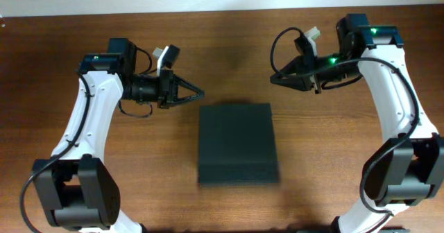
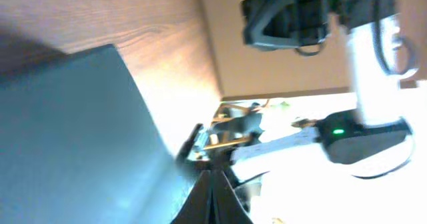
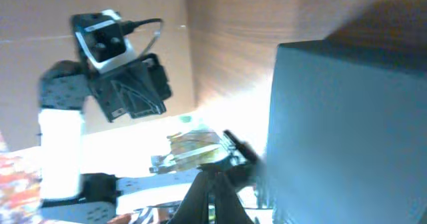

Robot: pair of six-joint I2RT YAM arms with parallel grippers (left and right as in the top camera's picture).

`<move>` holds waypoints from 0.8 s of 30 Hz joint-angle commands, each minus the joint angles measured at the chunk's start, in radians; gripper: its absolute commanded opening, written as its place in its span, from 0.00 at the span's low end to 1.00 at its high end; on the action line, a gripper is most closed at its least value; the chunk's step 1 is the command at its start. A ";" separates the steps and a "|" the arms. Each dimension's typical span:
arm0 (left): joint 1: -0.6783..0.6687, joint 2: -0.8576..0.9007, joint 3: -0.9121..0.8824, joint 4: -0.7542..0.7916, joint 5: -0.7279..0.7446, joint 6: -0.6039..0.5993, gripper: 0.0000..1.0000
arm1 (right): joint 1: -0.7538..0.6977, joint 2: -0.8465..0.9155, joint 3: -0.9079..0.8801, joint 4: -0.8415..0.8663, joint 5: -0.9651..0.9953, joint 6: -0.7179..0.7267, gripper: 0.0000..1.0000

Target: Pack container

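The container (image 1: 237, 143), a dark green-black matte box with its lid still falling shut, lies flat at the middle of the wooden table. It also shows in the left wrist view (image 2: 67, 137) and in the right wrist view (image 3: 347, 124). My left gripper (image 1: 200, 93) is shut and empty, hovering just off the box's far left corner, pointing right. Its closed fingers show in the left wrist view (image 2: 212, 197). My right gripper (image 1: 274, 79) is shut and empty, beyond the box's far right corner, pointing left. Its fingers show in the right wrist view (image 3: 213, 194).
Bare wooden table (image 1: 229, 39) surrounds the box. The table's far edge meets a pale wall at the top. Both arm bases stand at the near corners.
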 commanded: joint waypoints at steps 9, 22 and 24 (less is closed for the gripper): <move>-0.001 -0.051 0.058 0.022 -0.678 -0.142 0.02 | 0.005 -0.050 0.091 -0.035 0.439 -0.043 0.04; -0.001 -0.256 0.346 -0.116 -1.318 -0.241 0.02 | 0.006 -0.159 0.515 -0.293 1.052 -0.024 0.11; -0.001 -0.265 0.346 -0.163 -1.336 -0.241 0.02 | 0.005 -0.196 0.500 -0.293 1.053 -0.025 0.12</move>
